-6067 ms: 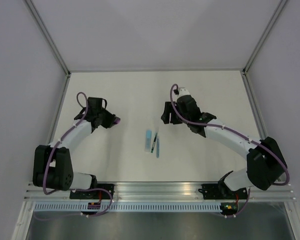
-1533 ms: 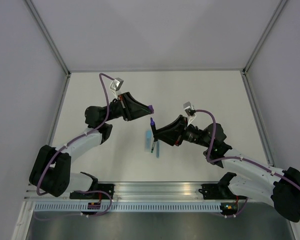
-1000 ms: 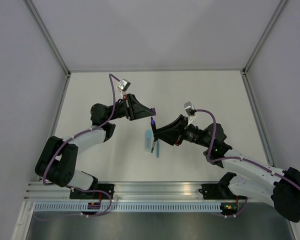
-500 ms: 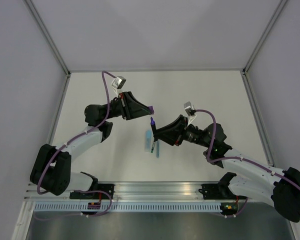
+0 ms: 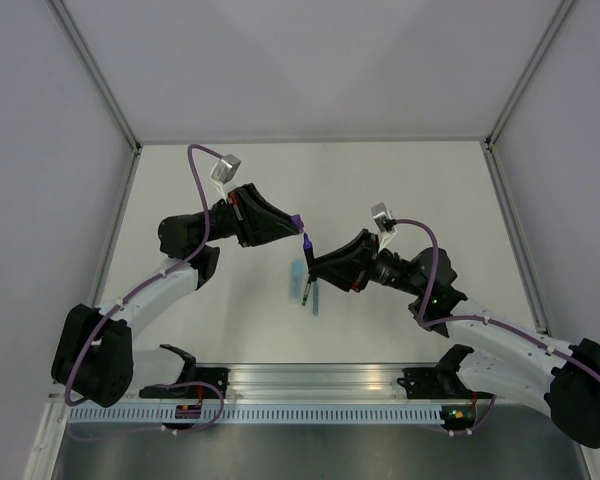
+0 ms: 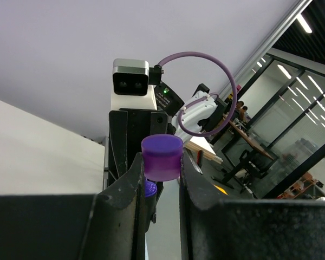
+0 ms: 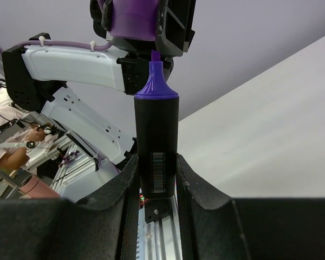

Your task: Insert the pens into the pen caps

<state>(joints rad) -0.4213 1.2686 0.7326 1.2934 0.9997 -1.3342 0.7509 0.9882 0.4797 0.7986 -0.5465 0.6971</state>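
High over the table's middle, my left gripper (image 5: 293, 222) is shut on a short purple pen cap (image 5: 298, 221). In the left wrist view the cap (image 6: 162, 157) sits between the fingertips of that gripper (image 6: 161, 165). My right gripper (image 5: 313, 266) is shut on the stubby black-and-purple marker (image 5: 307, 252), tip pointing up at the cap. The right wrist view shows the marker (image 7: 157, 143) upright in the gripper (image 7: 156, 162), its purple tip just under the cap (image 7: 132, 19), a little off to the cap's side. A pale-blue highlighter (image 5: 297, 277), a thin dark pen (image 5: 307, 286) and a thin blue pen (image 5: 315, 298) lie on the table below.
The white table (image 5: 420, 190) is walled by grey panels at the back and both sides. An aluminium rail (image 5: 320, 380) with both arm bases runs along the near edge. The three loose pens lie directly under the two grippers.
The left arm has swung its elbow to the left and brought the purple cap well up and to the right, closer to the marker's tip. The right arm has also moved up and across.
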